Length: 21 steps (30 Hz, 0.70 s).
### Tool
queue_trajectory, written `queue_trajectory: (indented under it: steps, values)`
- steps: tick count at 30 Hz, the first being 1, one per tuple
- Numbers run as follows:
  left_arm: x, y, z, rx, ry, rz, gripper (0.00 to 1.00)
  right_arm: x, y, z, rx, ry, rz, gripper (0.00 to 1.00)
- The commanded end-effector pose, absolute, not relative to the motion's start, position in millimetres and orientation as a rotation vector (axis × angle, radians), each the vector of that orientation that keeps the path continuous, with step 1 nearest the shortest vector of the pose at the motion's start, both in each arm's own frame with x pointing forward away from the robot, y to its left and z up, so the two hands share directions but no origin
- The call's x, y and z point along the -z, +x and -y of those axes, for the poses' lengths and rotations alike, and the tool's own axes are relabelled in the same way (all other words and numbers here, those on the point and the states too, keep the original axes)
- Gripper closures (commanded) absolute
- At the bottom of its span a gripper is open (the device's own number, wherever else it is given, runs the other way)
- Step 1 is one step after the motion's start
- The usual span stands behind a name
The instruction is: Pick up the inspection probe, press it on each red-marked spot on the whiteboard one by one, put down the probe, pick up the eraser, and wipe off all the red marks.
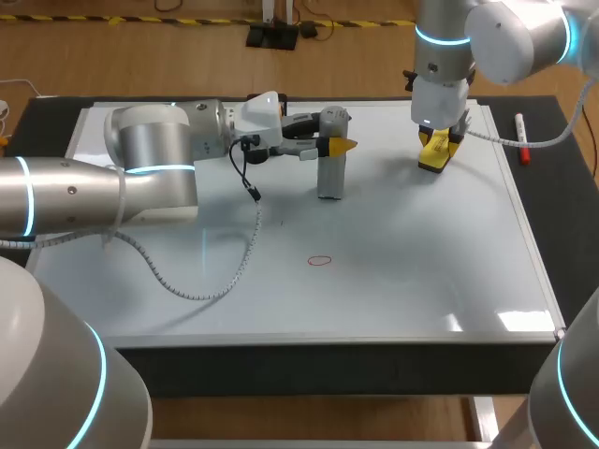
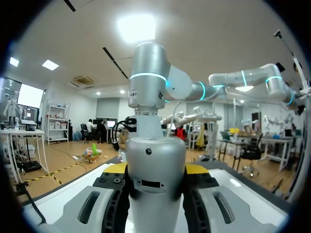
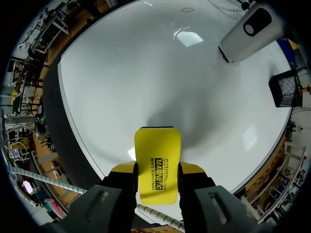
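**1. Inspection probe**: silver cylinder, upright on the whiteboard, far-centre area, lower end down at the board surface.
- Gripped near its top by the left pincer, one yellow tip each side of the body.
- Left wrist view: the probe fills the gap betw. the two fingers, both pressed against it.
- Left arm enters from the left and lies low over the board's far-left part.
- Black cable hangs from the wrist. Grey ribbed hose loops on the board below it.

**2. Red mark**: small oval outline, approx. mid-board. It sits on the near side of the probe, well apart from it. One seen.

**3. Eraser**: yellow block over the far-right part of the board.
- Held by the right pincer, which points down from the right arm.
- Right wrist view: the eraser is clamped betw. both fingers and sticks out ahead of the tips, printed face up toward the camera.
- Contact w/ the board: cannot tell.
- Same view: the probe stands ahead and off to one side, w/ the red mark farther out beyond it.

**4. Marker pen**: red/white, lying on the dark tabletop just beside the board's right edge, toward the far end, near the right pincer but apart from it.
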State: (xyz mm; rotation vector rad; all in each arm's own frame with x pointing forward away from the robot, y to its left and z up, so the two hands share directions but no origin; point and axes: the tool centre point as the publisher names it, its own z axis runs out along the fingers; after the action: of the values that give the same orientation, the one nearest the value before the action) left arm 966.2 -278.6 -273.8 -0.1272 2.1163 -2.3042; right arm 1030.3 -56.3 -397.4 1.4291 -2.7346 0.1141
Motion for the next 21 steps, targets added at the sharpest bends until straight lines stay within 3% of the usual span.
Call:
queue_trajectory:
  steps: [1,12,21]
  values:
    - [275,967,279,2.302,-0.126,-2.124,1.00,397,1031,57,-0.118,1.429,2.731,1.00]
    - [258,961,275,2.289,-0.111,-2.117,1.00,397,1031,57,-0.118,1.429,2.731,1.00]
    - [237,952,243,2.266,-0.111,-2.107,1.00,397,1031,57,-0.118,1.429,2.731,1.00]
